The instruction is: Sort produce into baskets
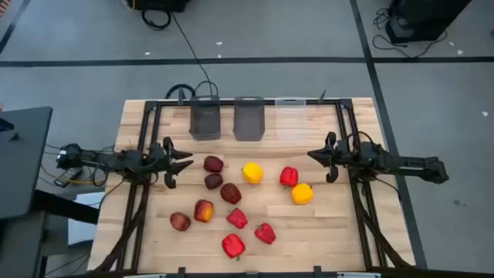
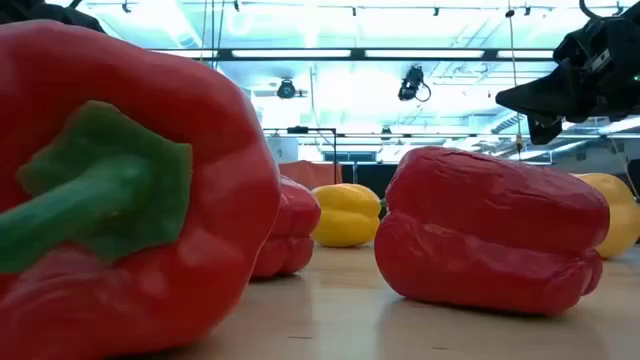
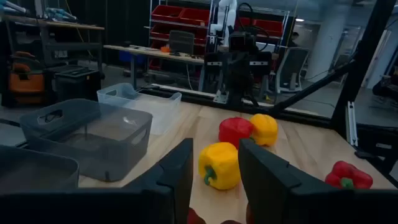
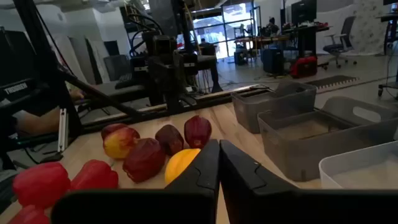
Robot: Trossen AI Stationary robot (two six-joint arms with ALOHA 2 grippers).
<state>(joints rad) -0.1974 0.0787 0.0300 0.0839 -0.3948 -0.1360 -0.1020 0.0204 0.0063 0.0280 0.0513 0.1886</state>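
The left hand [image 1: 184, 164] hangs near the surface's left edge, fingers part-spread and pinching nothing. The produce lies inward of it, toward the middle: two dark apples, one [image 1: 214, 164] just beside the fingertips and another [image 1: 214, 181] a little nearer the front edge. In its wrist view the gap between the fingers [image 3: 177, 168] lines up with a yellow pepper [image 3: 220, 165], which lies on its side, stem toward the camera, farther along the same line. So the left arm looks nearer to the apples; I judge the move a short straight reach inward. The right hand [image 1: 315, 157] waits near the right edge with fingers pressed together and empty; a red pepper [image 1: 289, 177] and a second yellow pepper [image 1: 302, 194] lie closest to it. More apples and red peppers are spread toward the front edge. Two grey baskets [image 1: 204, 118] stand side by side at the back edge, with a clear one [image 3: 143, 106] beside them, all seemingly empty. Nothing stands between the left hand and the nearest apple, though its neighbours lie close.
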